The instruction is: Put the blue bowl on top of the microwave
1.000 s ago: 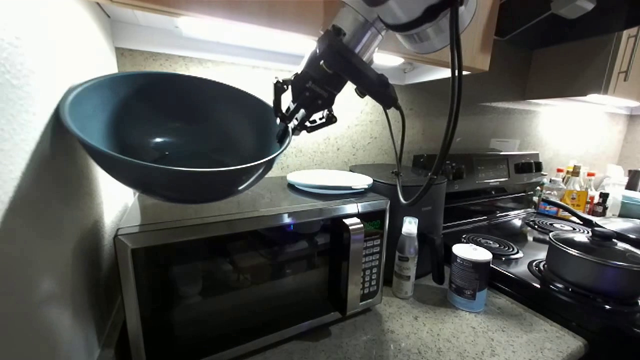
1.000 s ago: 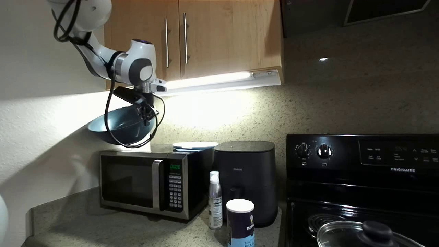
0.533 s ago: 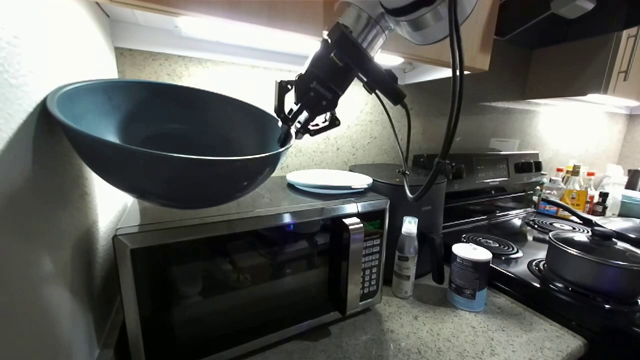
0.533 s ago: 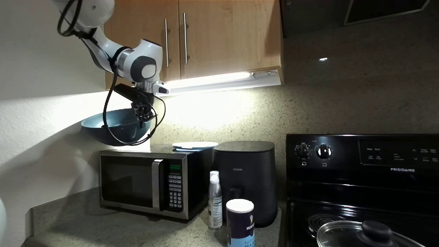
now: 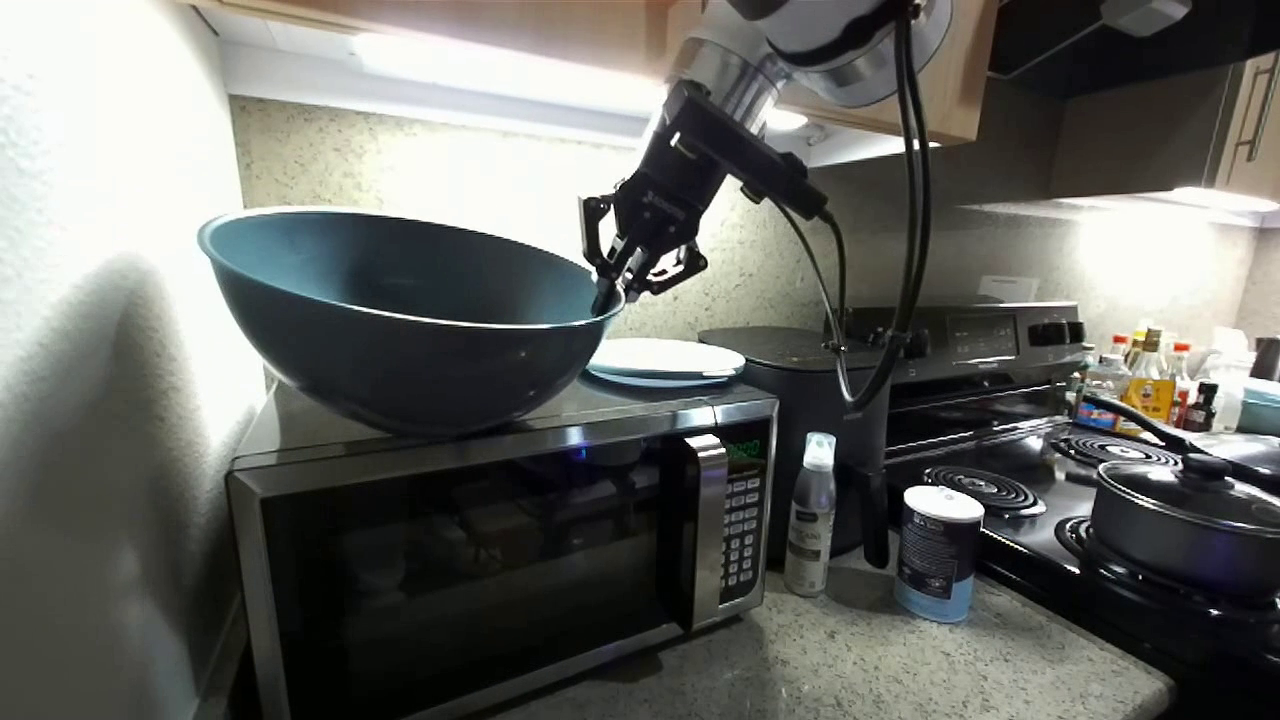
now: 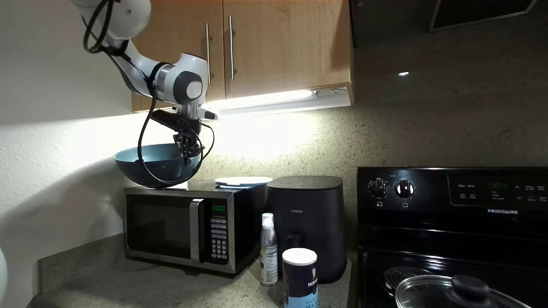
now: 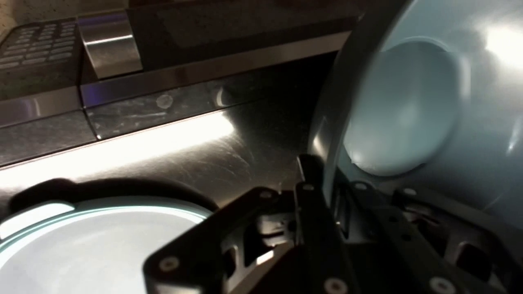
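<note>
My pincer is clamped on the rim of the blue bowl, one jaw inside the wall and one outside. The bowl is above the microwave, tilted, with the side I hold lower. In both exterior views its base meets the line of the microwave's top, and I cannot tell whether the two touch. The bowl hides one end of the pale plate in an exterior view; my wrist view crops the bowl at the top and right and the plate at the left and bottom. In an exterior view a dark cable loops across the bowl, and there my jaws are hard to make out; there too the white-lidded canister on the counter is cut off at the bottom.
</note>
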